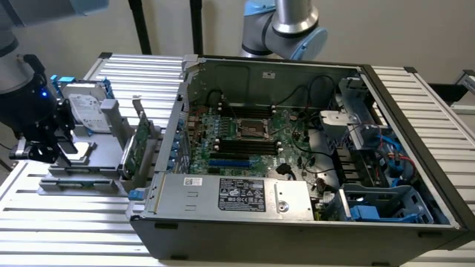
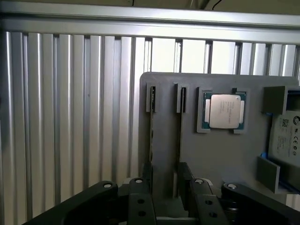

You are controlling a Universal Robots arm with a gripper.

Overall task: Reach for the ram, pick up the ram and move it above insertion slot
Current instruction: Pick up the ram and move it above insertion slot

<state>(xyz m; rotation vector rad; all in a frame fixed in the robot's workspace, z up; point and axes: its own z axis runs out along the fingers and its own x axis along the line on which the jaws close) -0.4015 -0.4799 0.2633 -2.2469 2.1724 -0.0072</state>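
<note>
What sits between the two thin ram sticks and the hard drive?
In the wrist view, a square processor chip lies flat in the grey holder between them.

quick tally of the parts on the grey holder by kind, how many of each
thin green ram sticks on edge: 2
square silver-topped processor chip: 1
silver hard drive: 1
green expansion card with metal bracket: 1
total: 5

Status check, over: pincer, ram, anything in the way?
Pincer open, hovering over the gray tray. Two ram sticks on edge in their slots, neither gripped. Path down to them looks clear.
</note>
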